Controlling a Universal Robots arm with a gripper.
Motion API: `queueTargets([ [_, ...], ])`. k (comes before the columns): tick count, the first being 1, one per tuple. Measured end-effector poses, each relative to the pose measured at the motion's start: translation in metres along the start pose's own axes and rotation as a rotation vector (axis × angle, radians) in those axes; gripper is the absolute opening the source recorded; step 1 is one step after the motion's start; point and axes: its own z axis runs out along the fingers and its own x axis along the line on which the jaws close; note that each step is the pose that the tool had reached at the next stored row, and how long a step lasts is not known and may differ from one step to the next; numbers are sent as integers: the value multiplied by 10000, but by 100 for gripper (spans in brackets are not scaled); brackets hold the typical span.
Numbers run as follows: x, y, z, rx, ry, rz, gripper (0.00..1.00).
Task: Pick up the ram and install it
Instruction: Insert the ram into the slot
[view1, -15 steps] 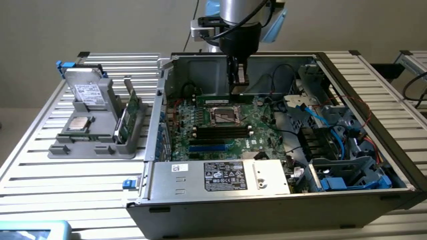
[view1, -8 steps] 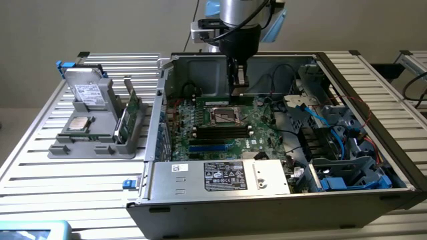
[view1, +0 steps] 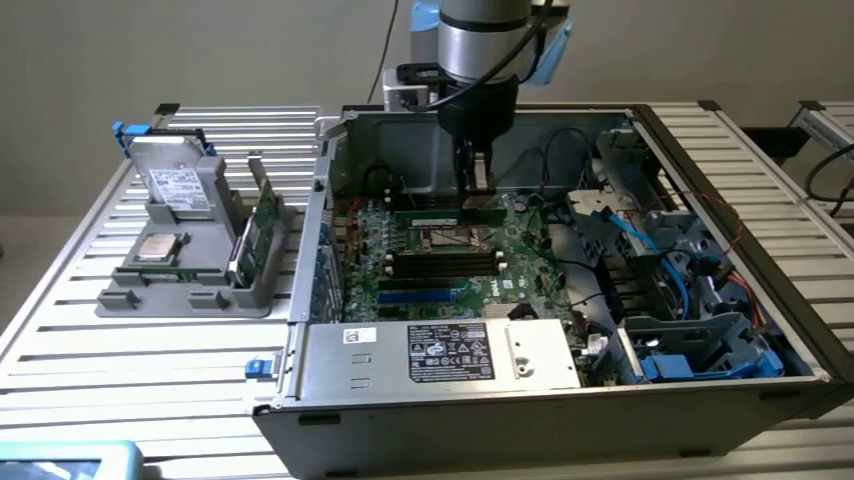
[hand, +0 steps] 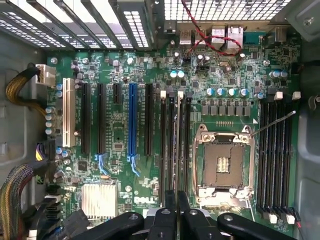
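Observation:
The ram (view1: 447, 216), a narrow green stick, is pinched on its top edge by my gripper (view1: 477, 196) inside the open computer case (view1: 694, 400). It stands on edge over the motherboard (view1: 400, 290), on the near side of the processor socket (view1: 447, 238). In the wrist view the ram (hand: 176, 145) appears edge-on as a thin line. It runs along the group of black memory slots (hand: 164, 150) beside the empty socket (hand: 222, 162). My gripper (hand: 176, 212) is shut on it. Whether the ram touches a slot I cannot tell.
A grey tray (view1: 160, 300) on the exterior view's left holds a drive, a silver chip and green cards. A labelled metal box (view1: 441, 352) sits at the case front, with cables and a drive cage (view1: 694, 345) at the exterior view's right. More black slots (hand: 275, 160) flank the socket.

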Motion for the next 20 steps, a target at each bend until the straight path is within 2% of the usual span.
queueTargets([
  [4, 1, 1, 60, 27, 6, 25, 13],
  [9, 0, 3, 112, 92, 32, 48, 13],
  [12, 8, 3, 125, 115, 90, 48, 13],
  [16, 14, 4, 147, 137, 206, 46, 13],
  [20, 13, 5, 193, 147, 281, 44, 13],
])
